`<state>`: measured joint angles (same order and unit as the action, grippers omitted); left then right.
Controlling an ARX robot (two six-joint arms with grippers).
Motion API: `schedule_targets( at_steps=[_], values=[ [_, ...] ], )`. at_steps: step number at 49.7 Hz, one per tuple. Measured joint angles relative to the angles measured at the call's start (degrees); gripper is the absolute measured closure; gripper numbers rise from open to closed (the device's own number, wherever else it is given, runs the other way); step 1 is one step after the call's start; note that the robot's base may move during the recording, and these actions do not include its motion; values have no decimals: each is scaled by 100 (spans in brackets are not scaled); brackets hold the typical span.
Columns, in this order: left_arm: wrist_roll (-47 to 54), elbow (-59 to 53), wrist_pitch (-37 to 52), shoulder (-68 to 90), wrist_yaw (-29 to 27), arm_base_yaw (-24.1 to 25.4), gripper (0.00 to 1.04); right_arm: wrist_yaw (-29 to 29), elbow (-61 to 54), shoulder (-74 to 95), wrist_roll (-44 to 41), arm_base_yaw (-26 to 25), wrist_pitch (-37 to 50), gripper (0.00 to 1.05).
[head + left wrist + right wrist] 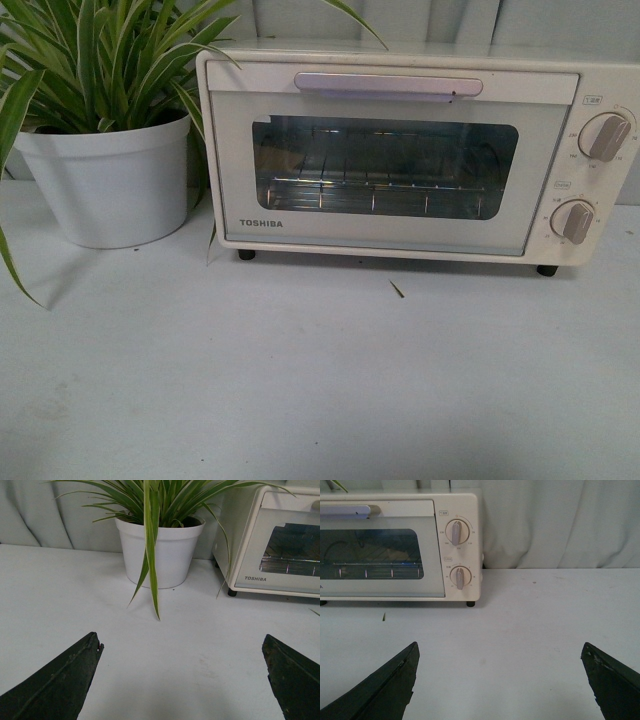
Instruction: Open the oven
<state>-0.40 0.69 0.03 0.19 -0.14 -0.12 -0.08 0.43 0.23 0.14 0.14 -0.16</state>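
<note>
Door shut, the oven (400, 150) stands on the surface (300, 380) ahead of both grippers, each spread wide and empty. Its handle (388, 85) runs crosswise along the door's top, seemingly nearer the right gripper (500, 647) than the left gripper (181, 642).

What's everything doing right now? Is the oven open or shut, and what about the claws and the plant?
Oven: shut, not yet opened.
Wire rack: inside the oven, level.
Potted plant: upright beside the oven.
Left gripper: open, empty.
Right gripper: open, empty.
</note>
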Motion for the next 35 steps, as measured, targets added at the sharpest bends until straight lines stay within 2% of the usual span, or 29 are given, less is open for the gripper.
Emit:
schedule_targets(
  at_steps=[35],
  values=[
    [0,0,0,0,0,0,6,0,0,0,0,0,0,9]
  ],
)
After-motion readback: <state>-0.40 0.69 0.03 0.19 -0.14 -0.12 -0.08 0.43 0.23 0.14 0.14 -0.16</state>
